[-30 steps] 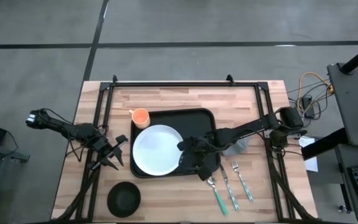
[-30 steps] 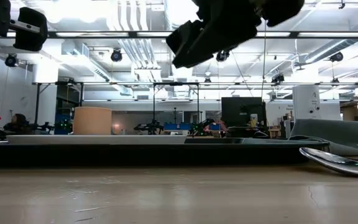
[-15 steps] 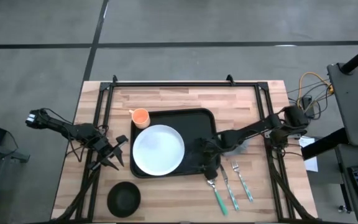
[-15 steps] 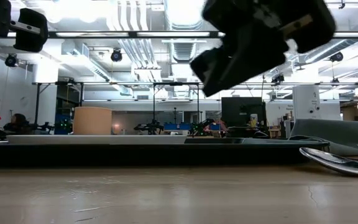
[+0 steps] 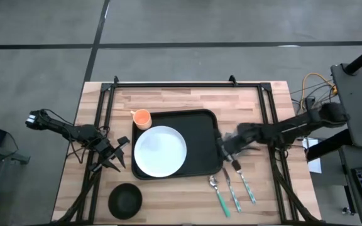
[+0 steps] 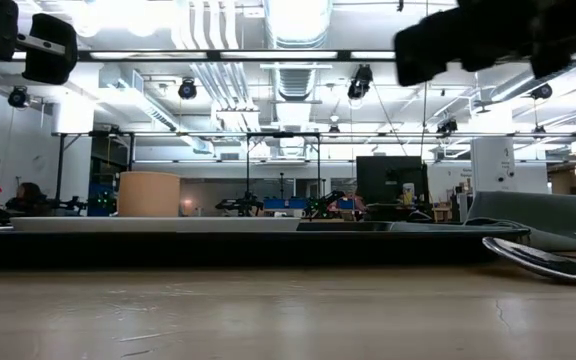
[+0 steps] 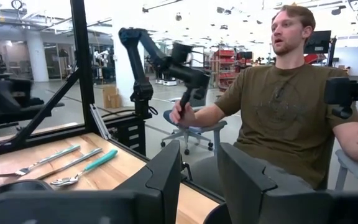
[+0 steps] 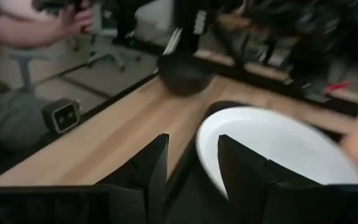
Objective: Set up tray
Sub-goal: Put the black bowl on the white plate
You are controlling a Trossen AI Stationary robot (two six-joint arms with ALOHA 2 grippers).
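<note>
The black tray (image 5: 197, 129) lies mid-table with the round white plate (image 5: 160, 150) resting flat on its left half. An orange cup (image 5: 142, 118) stands at the tray's far left corner. My right gripper (image 5: 225, 149) hovers open above the table, just beyond the tray's right rim. In its wrist view (image 8: 193, 165) it looks across the plate (image 8: 272, 143) toward a black bowl (image 8: 185, 71). My left gripper (image 5: 119, 154) waits open left of the tray, touching nothing. The grey napkin (image 6: 533, 212) lies right of the tray, mostly under the right arm in the high view.
A spoon, knife and fork with teal handles (image 5: 233, 188) lie on the wood near the tray's near right corner. The black bowl (image 5: 125, 199) sits near the table's near left corner. A black frame borders the table's far and side edges. A seated person (image 7: 278, 106) is beyond the table.
My right gripper has drawn back from over the tray's near right corner toward the table's right edge, rising as it went. It now hangs just outside the tray's right rim. Tray, plate, cup and cutlery have stayed in place.
</note>
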